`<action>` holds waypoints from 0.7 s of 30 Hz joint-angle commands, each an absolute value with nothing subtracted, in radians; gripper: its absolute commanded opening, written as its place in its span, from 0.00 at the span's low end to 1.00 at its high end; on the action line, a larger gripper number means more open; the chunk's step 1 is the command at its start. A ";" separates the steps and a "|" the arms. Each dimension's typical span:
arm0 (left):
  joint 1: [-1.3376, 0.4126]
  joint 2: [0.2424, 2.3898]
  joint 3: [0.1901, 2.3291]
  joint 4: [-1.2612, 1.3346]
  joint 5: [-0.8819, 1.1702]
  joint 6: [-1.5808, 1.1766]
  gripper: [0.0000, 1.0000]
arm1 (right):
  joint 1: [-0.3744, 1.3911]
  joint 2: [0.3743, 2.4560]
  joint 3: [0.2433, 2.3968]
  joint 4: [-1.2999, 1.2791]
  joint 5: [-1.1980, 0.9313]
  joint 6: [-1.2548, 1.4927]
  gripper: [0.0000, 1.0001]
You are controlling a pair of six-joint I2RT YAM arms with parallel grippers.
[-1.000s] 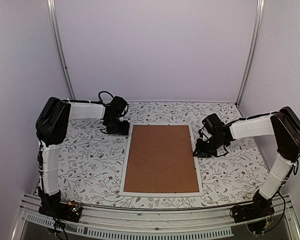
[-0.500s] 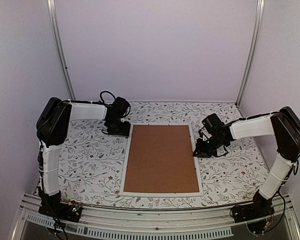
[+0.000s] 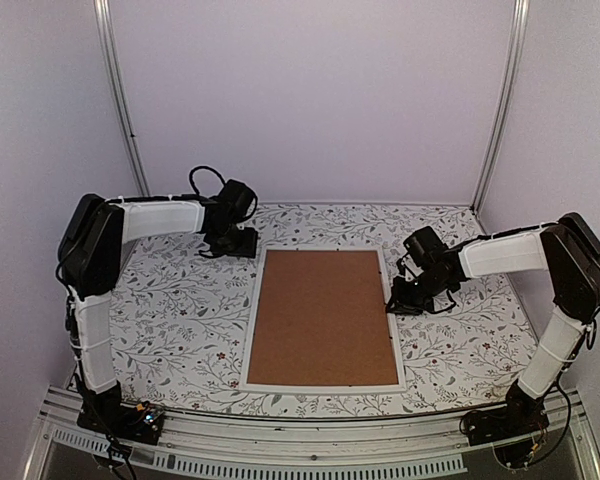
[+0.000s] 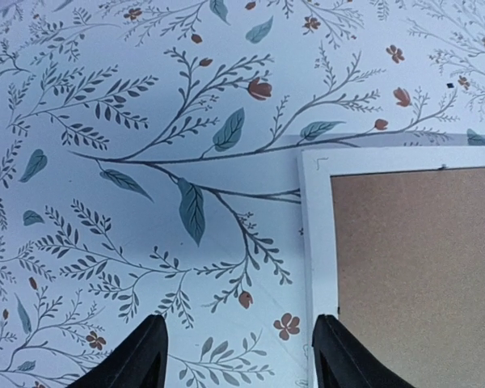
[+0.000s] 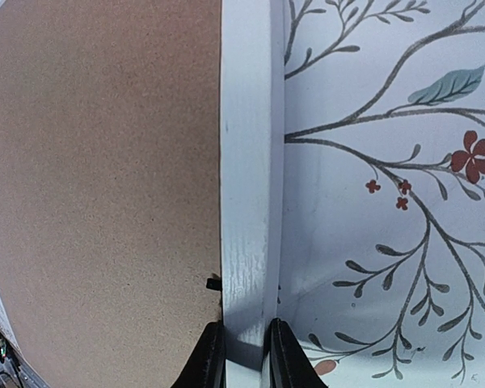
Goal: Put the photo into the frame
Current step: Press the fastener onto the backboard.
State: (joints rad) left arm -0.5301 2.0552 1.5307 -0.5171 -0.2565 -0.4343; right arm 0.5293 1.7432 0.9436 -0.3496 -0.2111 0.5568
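right hand (image 5: 242, 349) clamped on the right rim of the white-rimmed rectangular frame (image 5: 246, 162), brown backing (image 3: 323, 318) up; left hand (image 4: 238, 349), fingers apart, over floral tabletop (image 4: 105, 202) beside its far-left corner.

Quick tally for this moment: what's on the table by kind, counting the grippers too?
frame: 1
grippers: 2, the left gripper and the right gripper
Total: 3
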 commanded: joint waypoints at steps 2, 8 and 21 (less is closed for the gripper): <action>-0.551 2.084 1.551 -0.522 -0.251 -0.432 0.64 | 0.554 1.802 0.933 -0.394 -0.225 0.537 0.19; -0.571 2.137 1.585 -0.544 -0.237 -0.429 0.64 | 0.554 1.803 0.926 -0.390 -0.227 0.537 0.19; -0.578 2.166 1.591 -0.552 -0.252 -0.441 0.64 | 0.554 1.790 0.909 -0.382 -0.227 0.543 0.19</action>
